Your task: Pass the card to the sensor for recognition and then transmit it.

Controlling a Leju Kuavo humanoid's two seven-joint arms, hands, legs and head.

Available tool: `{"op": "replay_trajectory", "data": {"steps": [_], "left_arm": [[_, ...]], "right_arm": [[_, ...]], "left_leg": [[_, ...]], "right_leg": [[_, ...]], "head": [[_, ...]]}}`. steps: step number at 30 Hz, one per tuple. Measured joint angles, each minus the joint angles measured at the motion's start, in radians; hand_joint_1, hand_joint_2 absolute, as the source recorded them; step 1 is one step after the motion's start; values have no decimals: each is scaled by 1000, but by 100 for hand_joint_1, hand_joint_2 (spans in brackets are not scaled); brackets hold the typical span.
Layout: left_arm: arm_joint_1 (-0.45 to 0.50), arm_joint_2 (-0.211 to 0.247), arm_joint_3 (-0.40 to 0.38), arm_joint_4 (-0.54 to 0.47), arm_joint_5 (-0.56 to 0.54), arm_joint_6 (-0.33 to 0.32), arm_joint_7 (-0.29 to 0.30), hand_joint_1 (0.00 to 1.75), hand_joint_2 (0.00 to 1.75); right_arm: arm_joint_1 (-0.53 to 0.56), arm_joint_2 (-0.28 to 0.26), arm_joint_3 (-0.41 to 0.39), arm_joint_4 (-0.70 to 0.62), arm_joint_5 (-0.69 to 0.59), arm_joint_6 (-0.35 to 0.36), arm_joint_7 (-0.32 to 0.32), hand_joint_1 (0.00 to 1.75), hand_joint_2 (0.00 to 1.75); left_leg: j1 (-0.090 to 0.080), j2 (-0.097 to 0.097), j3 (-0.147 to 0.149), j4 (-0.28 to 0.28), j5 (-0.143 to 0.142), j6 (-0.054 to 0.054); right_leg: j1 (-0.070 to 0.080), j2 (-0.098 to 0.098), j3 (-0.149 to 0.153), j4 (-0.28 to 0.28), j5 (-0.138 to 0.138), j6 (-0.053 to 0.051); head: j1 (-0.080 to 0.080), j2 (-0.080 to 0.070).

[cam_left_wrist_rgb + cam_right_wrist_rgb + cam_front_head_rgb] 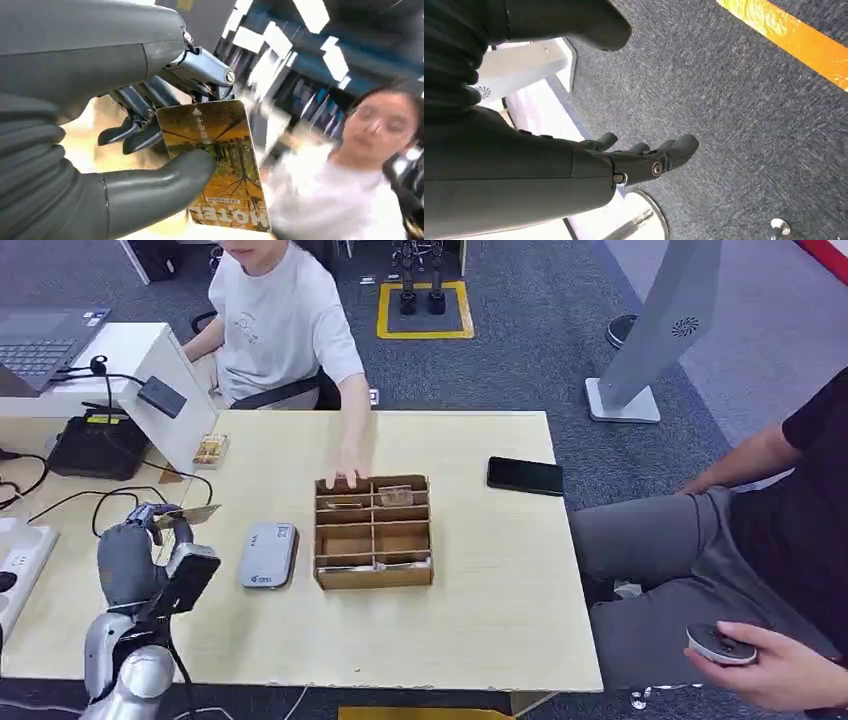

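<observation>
Left hand pinches hotel key card thumb-to-finger, left of grey card reader. Shallow edge grip: card may slip or tilt, failing read. Right hand empty, fingers loosely extended.

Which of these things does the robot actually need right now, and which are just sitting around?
Needed:
card, pinched in the left hand
grey reader on the table

Lying about:
phone
divided box
laptop
small stack of cards
</observation>
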Motion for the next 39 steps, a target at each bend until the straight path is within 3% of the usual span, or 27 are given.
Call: {"op": "replay_trajectory", "data": {"steps": [4, 12, 22, 33, 39], "left_arm": [[-23, -35, 0, 0, 143, -126, 67, 175, 175], [-36, -56, 0, 46, 160, -168, 162, 175, 175], [-58, -87, 0, 134, 167, -168, 182, 175, 175], [-65, -93, 0, 154, 167, -167, 186, 175, 175], [-89, -133, 0, 267, 132, -123, 198, 175, 175]], "right_arm": [[0, 0, -7, 0, -8, -19, -8, 0, 175], [0, 0, -14, 0, -5, -13, 23, 0, 175], [0, 0, -21, 0, 3, -11, 22, 0, 175], [0, 0, -23, 0, 3, -11, 22, 0, 175], [-3, 0, -23, 0, 16, -6, 31, 0, 175]], "left_leg": [[0, 0, 0, 0, 0, 0], [0, 0, 0, 0, 0, 0], [0, 0, 0, 0, 0, 0], [0, 0, 0, 0, 0, 0], [0, 0, 0, 0, 0, 0]], "right_leg": [[0, 0, 0, 0, 0, 0], [0, 1, 0, 0, 0, 0], [0, 1, 0, 0, 0, 0], [0, 1, 0, 0, 0, 0], [0, 1, 0, 0, 0, 0]], "head": [[0, 0], [0, 0], [0, 0], [0, 0], [0, 0]]}}
